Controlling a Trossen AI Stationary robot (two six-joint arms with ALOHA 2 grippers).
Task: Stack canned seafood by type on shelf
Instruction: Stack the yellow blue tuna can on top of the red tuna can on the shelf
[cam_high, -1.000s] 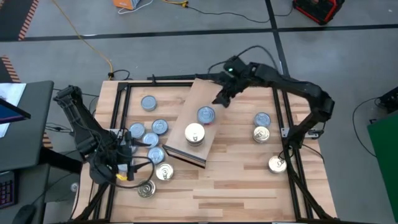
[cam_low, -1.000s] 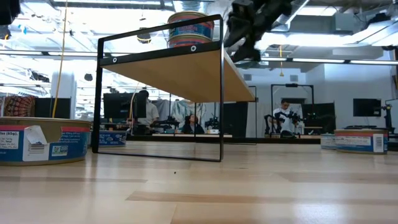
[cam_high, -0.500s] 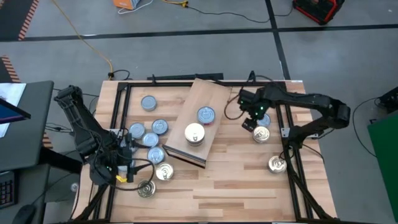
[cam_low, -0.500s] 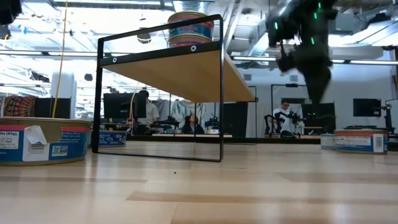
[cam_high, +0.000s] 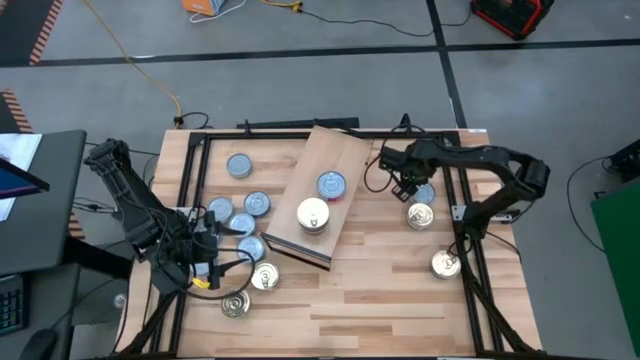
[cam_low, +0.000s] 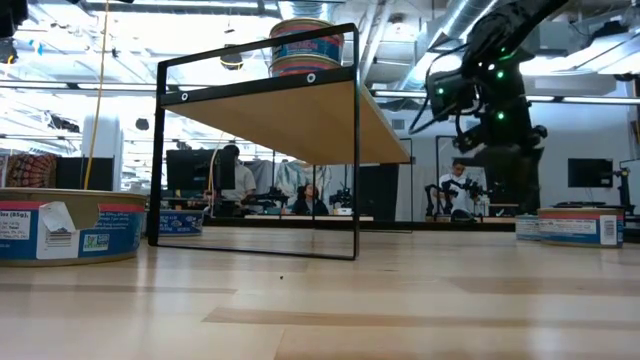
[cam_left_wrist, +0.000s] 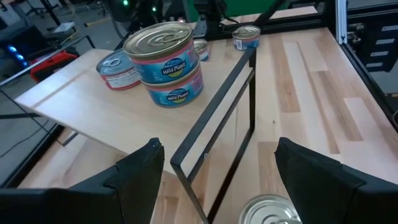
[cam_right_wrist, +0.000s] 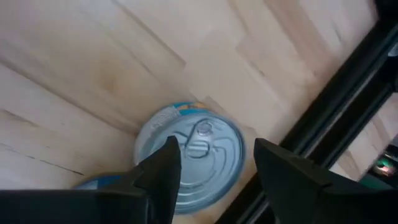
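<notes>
The shelf, a light-wood board on a black frame, stands mid-table. On it sit a blue-grey-topped can and a stack of two gold-lidded cans. More canned seafood lies on the table: several cans at the left and three at the right. My right gripper points down, open, just over the right side's blue-grey-topped can, with one finger over each side of its lid. My left gripper stands open at the near left, facing the shelf, with a gold-lidded can below it.
Two gold-lidded cans lie nearer than the right gripper. The black frame rail runs close beside the can under it. The shelf's black front leg stands between the left gripper and the right-hand cans.
My right gripper has left the shelf's far edge, swung toward the table's right edge and dropped. It has tipped from nearly level to pointing down, and it now hangs over the blue-grey-topped can at the right. No can has moved.
</notes>
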